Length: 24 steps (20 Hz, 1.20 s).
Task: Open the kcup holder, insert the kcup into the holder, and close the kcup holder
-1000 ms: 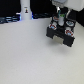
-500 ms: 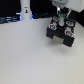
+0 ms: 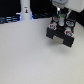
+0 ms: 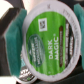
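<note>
Change since half a second ago: I see almost none; the arm hangs over the black boxy kcup holder as before, perhaps a shade lower, though the frames are too coarse for me to be sure.

Item 1, end effector: in the exterior view it sits directly above the holder at the far right of the white counter. In the wrist view its teal finger pads press on opposite sides of the small round kcup with green foil top and whitish rim, so I log it as pinching the kcup.

Item 2, kcup: held in the end effector, lid facing the wrist camera, white lettering "DARK MAGIC" legible.

Item 3, holder: top appears open, with small light and red details showing inside; whether any pod sits in it I cannot make out.

Hidden or unclear: the kcup's body is concealed behind its lid; in the exterior view the kcup itself is only a small pale shape between the fingers.
</note>
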Tool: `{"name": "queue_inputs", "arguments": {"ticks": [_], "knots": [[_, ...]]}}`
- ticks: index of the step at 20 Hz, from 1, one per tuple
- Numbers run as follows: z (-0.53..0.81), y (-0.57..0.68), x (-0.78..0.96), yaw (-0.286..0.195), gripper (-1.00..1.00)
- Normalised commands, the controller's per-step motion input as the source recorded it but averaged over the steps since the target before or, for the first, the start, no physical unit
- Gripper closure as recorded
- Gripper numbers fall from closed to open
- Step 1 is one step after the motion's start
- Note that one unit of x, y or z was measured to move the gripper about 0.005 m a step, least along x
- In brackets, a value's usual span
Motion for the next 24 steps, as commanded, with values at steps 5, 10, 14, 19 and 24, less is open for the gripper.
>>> {"name": "queue_inputs", "arguments": {"ticks": [5,10,14,19,24], "knots": [[-0.20,0.05,0.09,-0.029,1.00],[0.04,-0.02,0.05,0.014,1.00],[0.23,-0.11,0.07,0.141,1.00],[0.23,-0.26,0.00,0.194,1.00],[0.11,-0.21,0.01,0.173,1.00]]}}
